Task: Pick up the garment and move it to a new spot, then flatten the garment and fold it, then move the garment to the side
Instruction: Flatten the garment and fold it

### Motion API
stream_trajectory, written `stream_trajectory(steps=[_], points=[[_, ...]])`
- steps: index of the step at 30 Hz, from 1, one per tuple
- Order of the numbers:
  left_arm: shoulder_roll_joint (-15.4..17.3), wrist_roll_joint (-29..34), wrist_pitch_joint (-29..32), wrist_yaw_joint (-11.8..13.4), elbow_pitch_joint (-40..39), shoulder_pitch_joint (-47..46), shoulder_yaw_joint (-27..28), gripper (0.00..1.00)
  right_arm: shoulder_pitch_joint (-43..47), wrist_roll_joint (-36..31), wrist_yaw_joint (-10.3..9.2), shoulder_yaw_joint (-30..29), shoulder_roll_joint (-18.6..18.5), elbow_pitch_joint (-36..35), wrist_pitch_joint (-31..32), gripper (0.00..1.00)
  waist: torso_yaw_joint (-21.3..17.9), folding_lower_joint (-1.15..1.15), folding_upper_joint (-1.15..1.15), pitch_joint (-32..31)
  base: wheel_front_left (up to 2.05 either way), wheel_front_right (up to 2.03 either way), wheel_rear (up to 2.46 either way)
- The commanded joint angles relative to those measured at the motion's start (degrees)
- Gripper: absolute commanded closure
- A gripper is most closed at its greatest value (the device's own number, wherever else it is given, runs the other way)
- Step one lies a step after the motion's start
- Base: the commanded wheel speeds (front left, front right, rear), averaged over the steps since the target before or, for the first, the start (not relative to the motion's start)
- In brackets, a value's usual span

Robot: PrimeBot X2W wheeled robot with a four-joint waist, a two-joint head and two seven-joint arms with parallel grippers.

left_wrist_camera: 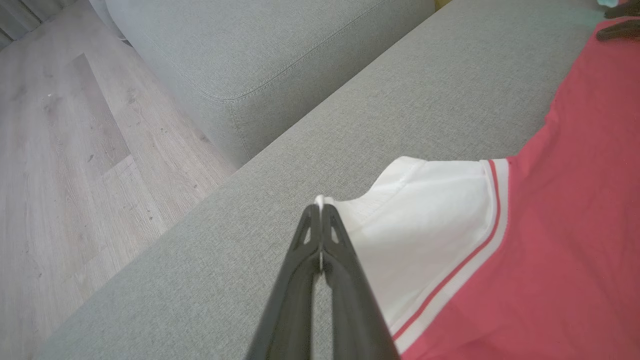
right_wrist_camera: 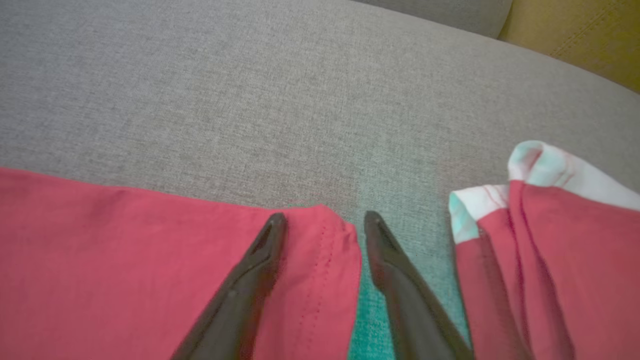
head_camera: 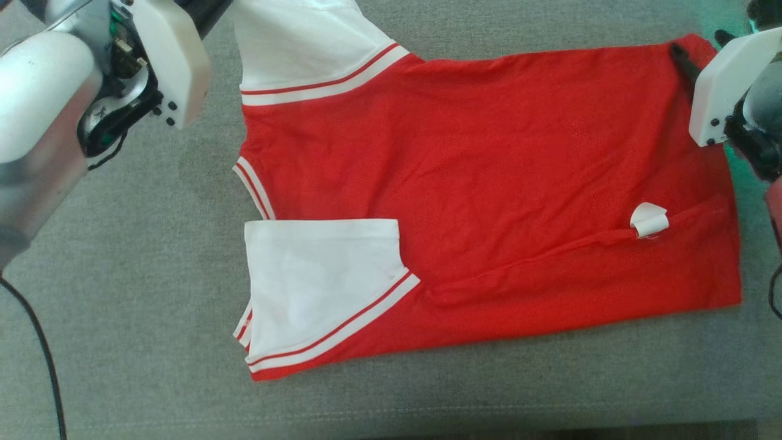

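Observation:
A red garment (head_camera: pixel 489 183) with white sleeves lies spread flat on the grey cushion (head_camera: pixel 122 305). Its near sleeve (head_camera: pixel 317 281) is folded in over the body. My left gripper (left_wrist_camera: pixel 321 210) is shut on the edge of the far white sleeve (left_wrist_camera: pixel 425 220), at the garment's left end. My right gripper (right_wrist_camera: pixel 325 225) stands open at the right end, with the garment's far hem corner (right_wrist_camera: pixel 330 235) lying between its two fingers. One dark finger (head_camera: pixel 681 58) of that gripper rests on this corner in the head view. A white label (head_camera: pixel 649 220) curls up near the hem.
A second red and white cloth (right_wrist_camera: pixel 540 240) lies bunched just right of my right gripper. Another grey sofa section (left_wrist_camera: pixel 250 50) and wooden floor (left_wrist_camera: pixel 60 150) lie beyond the cushion's edge. A yellow cushion (right_wrist_camera: pixel 575 35) sits behind. A black cable (head_camera: pixel 43 354) hangs at the left.

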Motion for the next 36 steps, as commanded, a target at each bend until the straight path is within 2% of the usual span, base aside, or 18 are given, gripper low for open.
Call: stream_trajectory(steps=[1,2,3,8,17,25,31,36], points=[[2.1,0.2,0.0,-0.3,-0.7,-2.0,2.5,1.0,0.4,-0.5,-0.05,0.1,-0.2,-1.4,-0.2,0.56,0.2,0.0,0.0,0.0,0.0,0.0,0.0],[2.0,0.2,0.0,-0.3,-0.7,-2.0,2.5,1.0,0.5,-0.4,-0.05,0.1,0.0,-1.3,0.0,0.85,0.2,0.0,0.0,0.0,0.0,0.0,0.0],[2.0,0.2,-0.1,-0.3,-0.6,-1.9,2.5,1.0,0.6,-0.2,-0.05,0.1,0.3,-1.2,0.2,1.0,0.3,0.0,0.0,0.0,0.0,0.0,0.0],[1.9,0.4,-0.9,-0.3,-0.2,-1.4,2.4,1.0,1.0,0.4,-0.05,0.7,0.2,-1.4,0.3,1.0,0.4,0.0,0.0,-0.7,0.0,0.0,0.0],[2.4,2.3,-7.0,0.7,1.5,-2.2,3.3,1.0,0.1,-0.5,-0.05,-1.2,-0.4,-2.9,-4.5,1.0,-0.3,0.0,0.0,-2.0,0.0,0.0,0.0],[1.1,3.7,-14.2,2.8,3.9,-4.3,6.1,1.0,-1.1,-2.4,-0.05,-7.1,1.0,-2.6,-10.7,1.0,-0.6,0.0,0.0,-2.7,0.0,0.0,0.0],[0.4,-1.1,-13.5,1.6,3.4,-0.5,6.9,1.0,0.8,-0.4,-0.05,-8.5,1.8,-3.2,-12.8,1.0,0.1,0.0,0.0,-3.7,0.0,0.0,0.0],[1.9,-6.2,-13.1,1.9,-1.5,6.0,7.7,1.0,5.3,-0.1,-0.05,-9.3,1.3,-6.8,-15.6,1.0,1.1,0.0,0.0,-4.1,0.0,0.0,0.0]])
